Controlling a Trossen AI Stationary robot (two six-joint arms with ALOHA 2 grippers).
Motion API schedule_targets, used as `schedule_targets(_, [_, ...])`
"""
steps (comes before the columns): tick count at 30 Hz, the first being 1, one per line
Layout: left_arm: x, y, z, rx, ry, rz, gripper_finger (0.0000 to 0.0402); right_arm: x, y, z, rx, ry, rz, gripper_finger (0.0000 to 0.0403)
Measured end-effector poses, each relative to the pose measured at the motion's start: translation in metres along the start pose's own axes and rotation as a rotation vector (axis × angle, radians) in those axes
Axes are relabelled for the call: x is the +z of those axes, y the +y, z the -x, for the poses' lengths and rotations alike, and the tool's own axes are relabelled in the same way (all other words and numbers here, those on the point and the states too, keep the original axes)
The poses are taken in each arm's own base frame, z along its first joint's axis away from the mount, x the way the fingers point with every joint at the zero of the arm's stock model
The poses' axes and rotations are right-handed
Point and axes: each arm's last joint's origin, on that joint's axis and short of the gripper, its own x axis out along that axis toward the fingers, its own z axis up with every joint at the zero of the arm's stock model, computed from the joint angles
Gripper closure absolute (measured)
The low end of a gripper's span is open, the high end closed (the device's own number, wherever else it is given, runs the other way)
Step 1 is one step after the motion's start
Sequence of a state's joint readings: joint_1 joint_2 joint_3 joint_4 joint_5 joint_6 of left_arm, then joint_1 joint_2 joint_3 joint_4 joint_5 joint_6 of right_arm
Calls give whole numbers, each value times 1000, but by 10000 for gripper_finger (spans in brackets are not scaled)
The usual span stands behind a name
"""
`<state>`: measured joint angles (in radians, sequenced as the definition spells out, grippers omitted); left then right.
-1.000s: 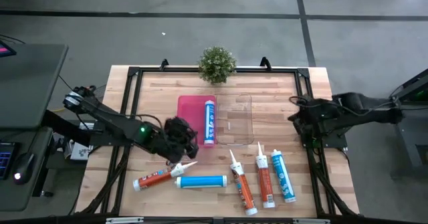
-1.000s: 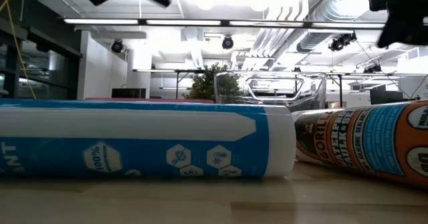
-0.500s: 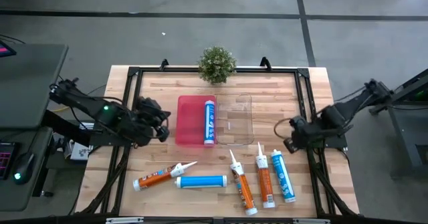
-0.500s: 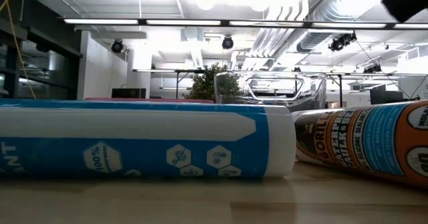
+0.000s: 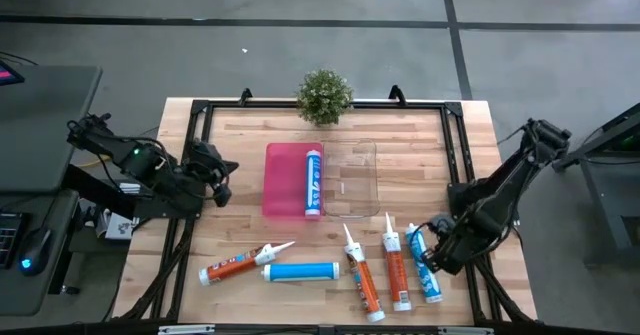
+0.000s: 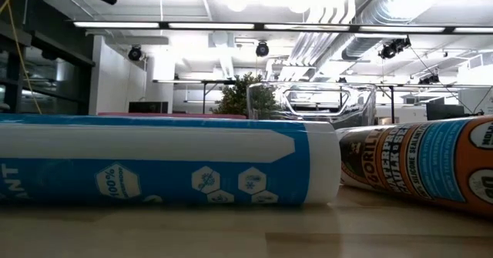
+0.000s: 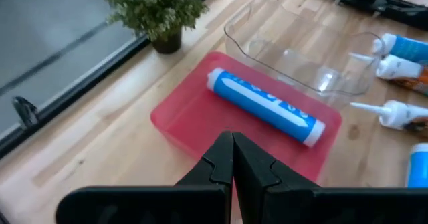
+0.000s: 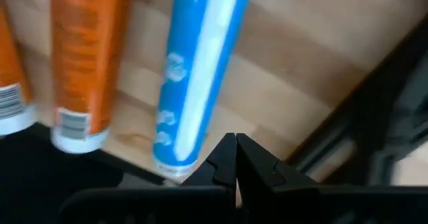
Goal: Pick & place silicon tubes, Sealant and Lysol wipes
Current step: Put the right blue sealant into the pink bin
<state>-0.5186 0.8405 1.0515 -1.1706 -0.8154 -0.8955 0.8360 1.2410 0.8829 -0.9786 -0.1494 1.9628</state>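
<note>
A slatted pale wooden table (image 5: 230,135) carried a flat red plastic tray (image 5: 283,180) near its middle, with a blue-and-white cylindrical sealant tube (image 5: 313,181) lying along the tray's right side. Touching that tray stood a clear, glossy plastic bin (image 5: 358,180). A small bushy potted plant (image 5: 324,96) sat at the far edge. Five cartridges lay loose along the near edge, among them a plain blue tube (image 5: 301,271) and a blue-and-white tube (image 5: 424,266) at the right end. The left gripper (image 5: 218,169), fingers pressed together and empty, hung over the left edge; the right gripper (image 5: 438,257), likewise pressed together, hung just beside that right-end tube.
</note>
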Motion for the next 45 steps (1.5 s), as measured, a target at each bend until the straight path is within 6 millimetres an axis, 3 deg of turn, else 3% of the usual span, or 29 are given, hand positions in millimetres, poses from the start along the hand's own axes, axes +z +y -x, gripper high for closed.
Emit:
schedule_targets(5, [-2,12,6,-39,0,30,401,-3,12,-11,45,-1,19,359])
schedule_targets(15, [-2,17,9,-49,-8,10,402,2,18,-25,-5,-60,-54,162])
schedule_targets(20, [-3,17,9,-52,-3,8,401,11,23,-36,-36,-83,-93,107])
schedule_targets(25, [-3,17,9,-54,1,7,401,21,25,-52,-36,-70,-132,97])
schedule_targets(37, [-4,18,9,-53,14,-3,402,35,7,-89,13,-10,-201,96])
schedule_targets(45, [-8,43,20,-14,-10,9,402,40,-5,-97,-19,-13,-200,118])
